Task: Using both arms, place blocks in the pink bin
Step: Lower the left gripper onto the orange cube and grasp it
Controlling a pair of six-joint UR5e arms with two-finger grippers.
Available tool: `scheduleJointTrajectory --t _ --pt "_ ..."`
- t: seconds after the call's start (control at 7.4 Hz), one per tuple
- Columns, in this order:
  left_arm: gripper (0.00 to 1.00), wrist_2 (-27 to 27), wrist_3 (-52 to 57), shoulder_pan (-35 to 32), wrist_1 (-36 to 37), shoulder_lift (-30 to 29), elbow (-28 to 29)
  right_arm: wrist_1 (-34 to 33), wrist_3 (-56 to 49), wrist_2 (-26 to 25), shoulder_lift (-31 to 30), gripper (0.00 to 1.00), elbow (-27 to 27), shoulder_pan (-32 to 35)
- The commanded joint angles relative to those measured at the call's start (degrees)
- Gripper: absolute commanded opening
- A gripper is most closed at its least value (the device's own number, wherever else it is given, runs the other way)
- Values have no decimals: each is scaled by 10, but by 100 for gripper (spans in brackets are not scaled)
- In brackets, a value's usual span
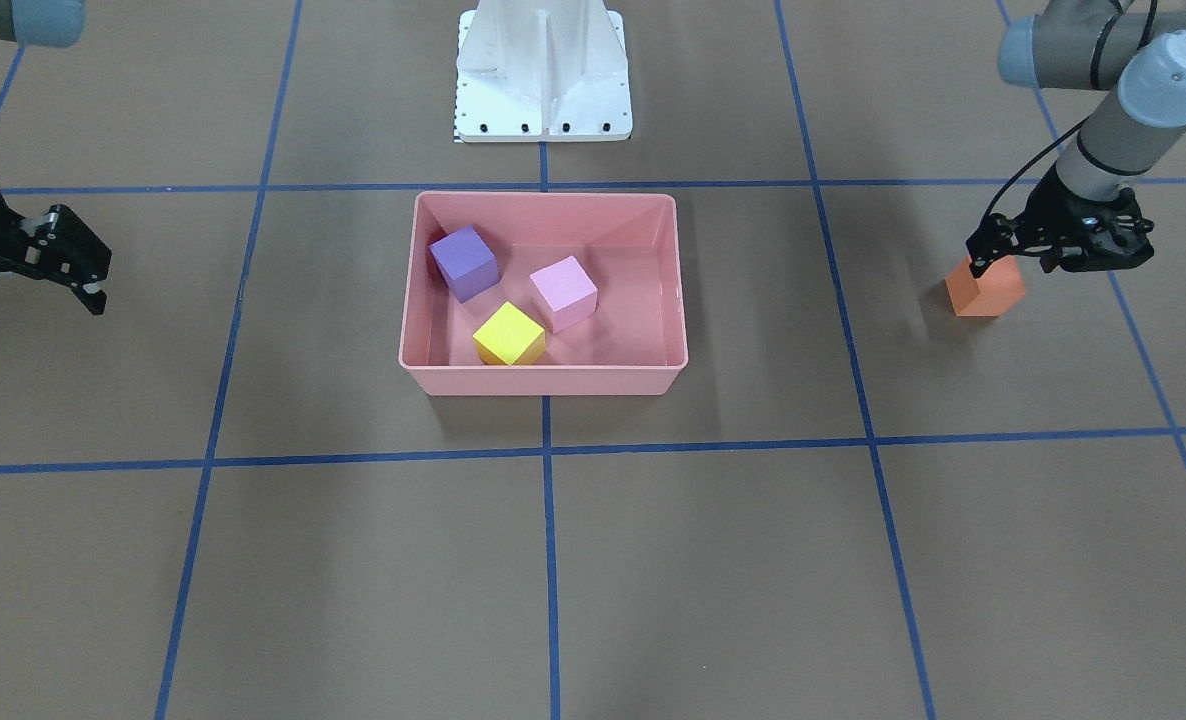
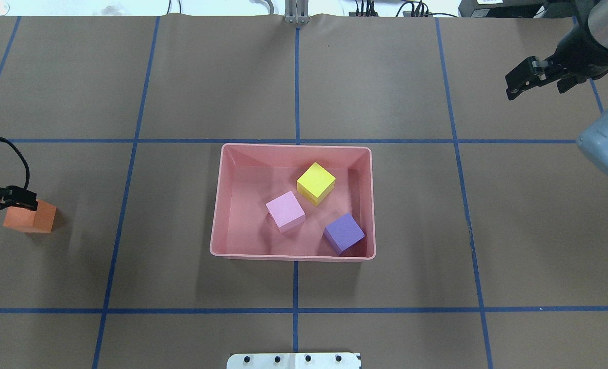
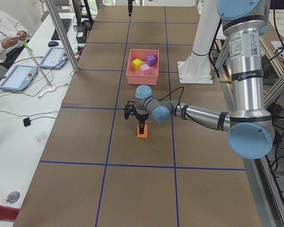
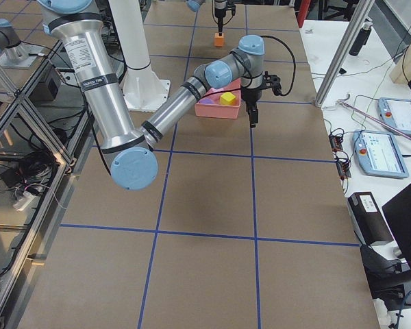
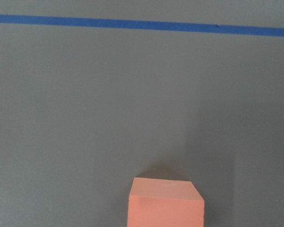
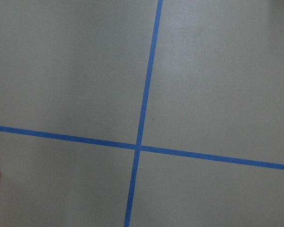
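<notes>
At the middle of the bench (image 1: 653,560), the bin (image 1: 543,380) holds three blocks, one purple (image 1: 463,262), one pink (image 1: 563,292) and one yellow (image 1: 509,334), lying loosely askew, likely dropped in. The fourth block, orange (image 1: 988,290), sits on the bench well apart on the robot's left. The left fingers (image 1: 983,262) are at its top, seemingly to take it; they are open and do not grip it yet. The right fingers (image 1: 88,280) hang wide and empty, probably keeping clear. There are two arms and one bin.
</notes>
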Motion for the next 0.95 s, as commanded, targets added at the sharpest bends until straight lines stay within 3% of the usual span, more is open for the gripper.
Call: scheduleJointTrajectory --t 0.0,0.41,0.54,0.81 --pt "100 2 22 20 0 -1 7 0 -1 0 -1 100 0 1" --pt "99 2 53 20 -67 -15 76 0 0 0 -2 100 1 1" --pt "82 2 52 20 -104 -19 102 0 0 -1 -2 100 0 1" --pt "30 -5 52 20 -109 -27 103 0 0 -2 -2 100 0 1"
